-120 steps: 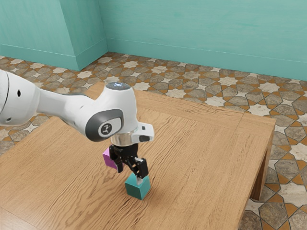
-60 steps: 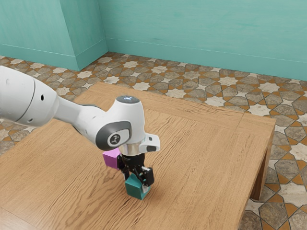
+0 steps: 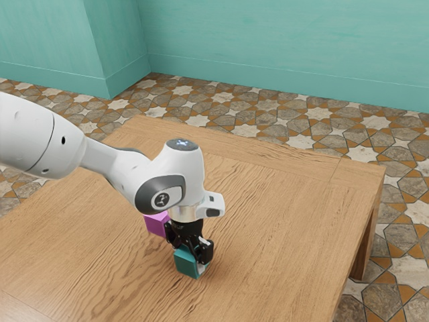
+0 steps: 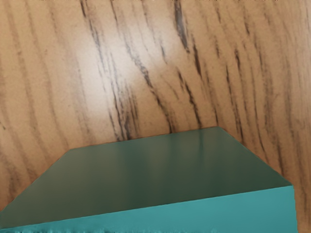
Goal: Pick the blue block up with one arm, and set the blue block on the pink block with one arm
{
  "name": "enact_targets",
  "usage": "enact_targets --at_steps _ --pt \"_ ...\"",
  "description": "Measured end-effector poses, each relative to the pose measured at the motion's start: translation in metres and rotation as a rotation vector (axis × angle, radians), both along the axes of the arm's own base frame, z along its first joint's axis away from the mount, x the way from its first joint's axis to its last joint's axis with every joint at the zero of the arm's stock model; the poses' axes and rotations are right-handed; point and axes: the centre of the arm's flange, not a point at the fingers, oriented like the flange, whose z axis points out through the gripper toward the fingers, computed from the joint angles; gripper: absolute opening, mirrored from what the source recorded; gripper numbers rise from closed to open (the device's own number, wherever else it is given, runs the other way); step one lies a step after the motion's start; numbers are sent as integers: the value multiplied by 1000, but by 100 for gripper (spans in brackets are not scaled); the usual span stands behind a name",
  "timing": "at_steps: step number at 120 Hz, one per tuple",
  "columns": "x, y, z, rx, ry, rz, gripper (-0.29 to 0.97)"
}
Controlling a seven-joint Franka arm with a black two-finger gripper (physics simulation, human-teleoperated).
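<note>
Our arm (image 3: pixel 100 164) comes in from exterior view's left. Pink block (image 3: pixel 156 223) sits on worktop (image 3: pixel 288 201), just beside claw on its arm side, partly hidden by wrist. Our claw (image 3: pixel 193 253) is down at top of blue block (image 3: pixel 185 267); we cannot tell whether it is clamped or apart. Blue block rests on worktop directly under claw. In wrist view its top face lies close beneath hand.

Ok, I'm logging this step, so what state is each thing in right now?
blue block: flat on the table, under the gripper, not lifted.
pink block: on the table beside the blue block, partly hidden by the arm, blue block not on it.
gripper: low at the blue block's top; open or shut unclear.
</note>
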Motion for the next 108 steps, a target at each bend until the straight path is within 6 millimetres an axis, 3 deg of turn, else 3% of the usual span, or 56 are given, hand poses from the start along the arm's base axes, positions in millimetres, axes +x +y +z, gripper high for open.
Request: enact_targets --at_steps 40,64,108 --pt "4 5 20 22 -41 20 39" --pt "32 12 63 29 -87 13 39" --pt "56 72 92 43 -51 15 39"
